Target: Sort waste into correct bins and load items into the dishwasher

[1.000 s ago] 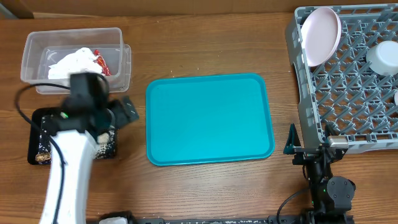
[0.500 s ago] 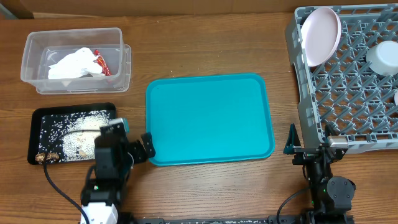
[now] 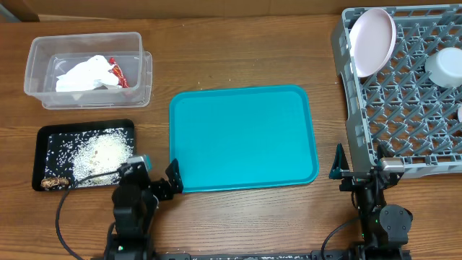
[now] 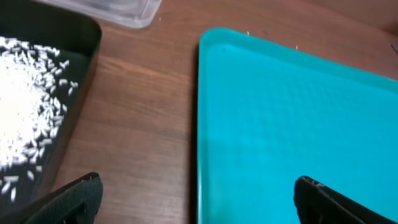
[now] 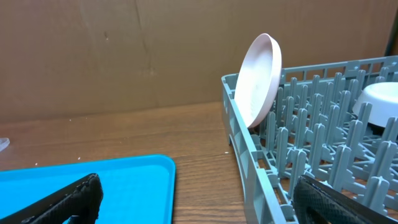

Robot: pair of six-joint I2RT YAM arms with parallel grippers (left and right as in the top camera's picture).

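Table: brown wood table [image 3: 238,58], with a brown cardboard wall at the back.
Left arm: sits low at the near edge, folded up small, facing the gap between the black tray [image 3: 40,155] and the teal tray [image 3: 242,137].
Left pincer [image 3: 157,172]: fingers spread wide, nothing in it. One finger is by the black tray's near corner. The other is at the teal tray's near left corner.
Right arm: low at the near edge, just in front of the near left corner of the grey dish rack [image 3: 404,108].
Right pincer [image 3: 363,167]: fingers spread wide, nothing in it, facing the back wall.
Clear tub [image 3: 36,79]: far left, holds a crumpled white napkin [image 3: 83,72] and a red wrapper [image 3: 117,72] beside it.
Black tray: holds a pile of white rice [image 3: 105,152] and some brown scraps [image 3: 54,182] in its near left corner.
Dish rack: a pink plate [image 3: 372,40] stands on its edge at the far left corner. A white bowl [image 3: 444,68] sits further right.
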